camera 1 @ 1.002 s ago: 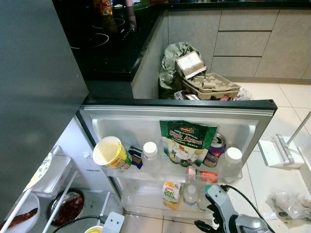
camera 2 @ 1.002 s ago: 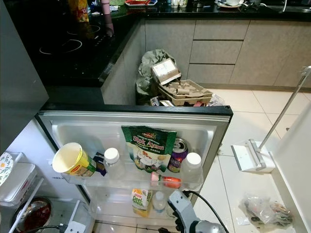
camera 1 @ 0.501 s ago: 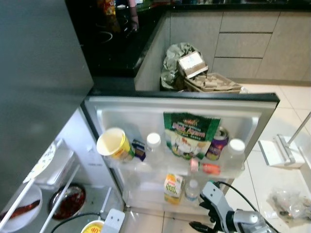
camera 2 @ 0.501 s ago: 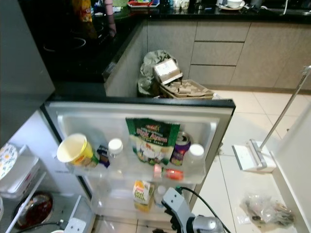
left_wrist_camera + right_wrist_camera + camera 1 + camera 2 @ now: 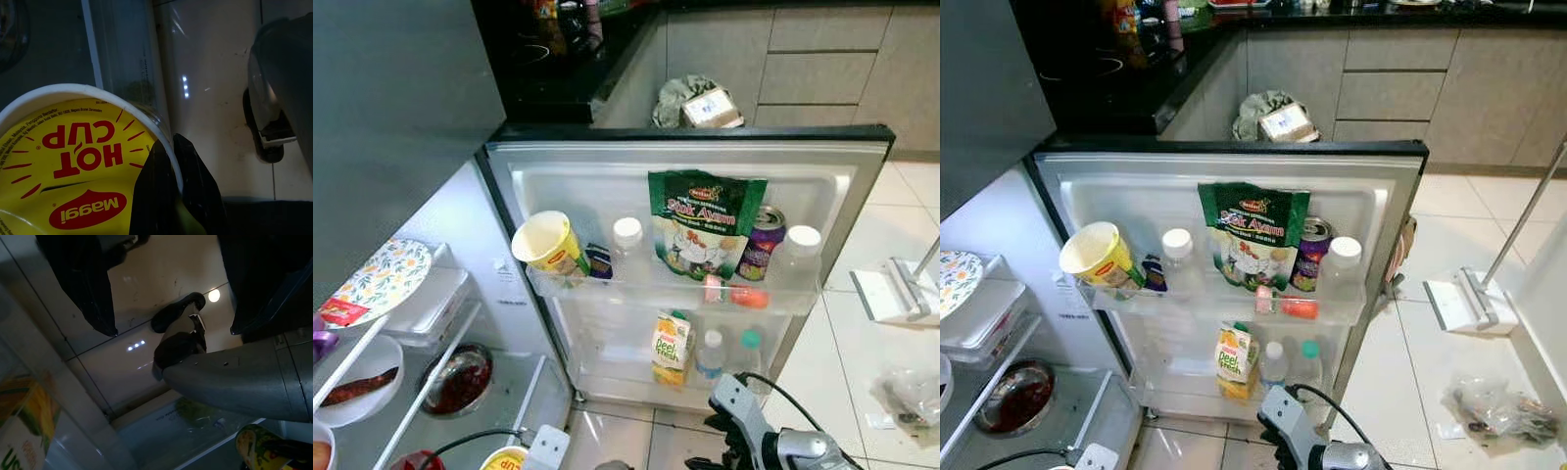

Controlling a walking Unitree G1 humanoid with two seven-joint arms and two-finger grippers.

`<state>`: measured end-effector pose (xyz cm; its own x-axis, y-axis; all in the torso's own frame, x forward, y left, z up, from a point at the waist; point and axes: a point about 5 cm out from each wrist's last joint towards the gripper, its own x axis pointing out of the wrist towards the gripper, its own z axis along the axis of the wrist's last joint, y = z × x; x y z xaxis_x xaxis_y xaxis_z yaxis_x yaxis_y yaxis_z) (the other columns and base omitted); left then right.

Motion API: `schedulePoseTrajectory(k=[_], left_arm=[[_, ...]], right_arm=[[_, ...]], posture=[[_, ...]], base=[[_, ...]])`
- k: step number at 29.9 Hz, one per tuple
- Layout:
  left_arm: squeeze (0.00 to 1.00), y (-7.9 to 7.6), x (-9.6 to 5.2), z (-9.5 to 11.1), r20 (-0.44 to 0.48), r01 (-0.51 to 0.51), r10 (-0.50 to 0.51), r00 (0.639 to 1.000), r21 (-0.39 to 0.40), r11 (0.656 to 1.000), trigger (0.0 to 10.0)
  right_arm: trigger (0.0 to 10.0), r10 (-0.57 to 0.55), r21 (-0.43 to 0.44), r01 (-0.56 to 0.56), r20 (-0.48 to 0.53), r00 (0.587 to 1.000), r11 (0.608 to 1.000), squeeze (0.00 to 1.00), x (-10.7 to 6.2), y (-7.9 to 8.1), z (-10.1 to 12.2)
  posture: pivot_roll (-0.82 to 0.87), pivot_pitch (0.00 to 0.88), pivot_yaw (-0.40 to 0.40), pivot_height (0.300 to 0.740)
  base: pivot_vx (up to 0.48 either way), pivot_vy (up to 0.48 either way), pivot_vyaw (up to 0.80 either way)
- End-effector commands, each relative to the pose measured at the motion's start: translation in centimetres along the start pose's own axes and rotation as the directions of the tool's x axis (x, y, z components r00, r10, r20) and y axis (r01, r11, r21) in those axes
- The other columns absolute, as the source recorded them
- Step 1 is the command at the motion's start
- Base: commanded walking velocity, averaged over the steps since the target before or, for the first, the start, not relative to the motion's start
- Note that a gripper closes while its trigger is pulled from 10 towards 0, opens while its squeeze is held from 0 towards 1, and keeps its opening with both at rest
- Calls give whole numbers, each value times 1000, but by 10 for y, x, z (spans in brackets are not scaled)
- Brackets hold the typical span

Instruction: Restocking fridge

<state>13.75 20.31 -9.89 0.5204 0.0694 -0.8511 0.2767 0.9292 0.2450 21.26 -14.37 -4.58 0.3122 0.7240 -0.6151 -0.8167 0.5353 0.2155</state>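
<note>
Left gripper (image 5: 178, 196) clamped on rim of Maggi Hot Cup (image 5: 73, 171), low beside open fridge door (image 5: 690, 157). Right gripper (image 5: 161, 279) fingers spread apart, holding nothing, low before door's lower shelf (image 5: 675, 387).

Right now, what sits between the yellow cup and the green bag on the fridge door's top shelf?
In the left eye view, a small dark blue packet and a white-capped clear bottle stand between the yellow cup and the green bag.
</note>
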Motion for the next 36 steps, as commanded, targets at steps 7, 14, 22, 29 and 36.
schedulePoseTrajectory(k=[7,14,22,29,36], left_arm=[[0,-2,0,1,8,-4,4,1000,-2,1000,10000],[0,-1,0,1,19,-15,15,1000,-8,1000,10000],[0,-1,-1,1,30,-22,22,999,-23,1000,10000],[0,0,-1,1,34,-29,30,999,-33,999,10000],[0,0,-1,1,37,-30,31,999,-38,999,10000]], right_arm=[[10000,15,-48,-15,-2,1000,999,0,3,1,6],[10000,35,-75,-35,2,999,997,0,6,3,10],[10000,65,-169,-52,68,996,984,0,10,0,34],[10000,118,-215,-82,162,980,973,0,11,2,55],[10000,138,-213,-100,172,975,972,0,13,4,58]], posture=[[-22,0,9,600],[-22,0,10,565],[-20,0,8,530],[-21,0,9,520],[-24,0,12,520]], base=[[0,0,0],[0,0,0],[0,0,0],[0,0,0],[0,0,0]])
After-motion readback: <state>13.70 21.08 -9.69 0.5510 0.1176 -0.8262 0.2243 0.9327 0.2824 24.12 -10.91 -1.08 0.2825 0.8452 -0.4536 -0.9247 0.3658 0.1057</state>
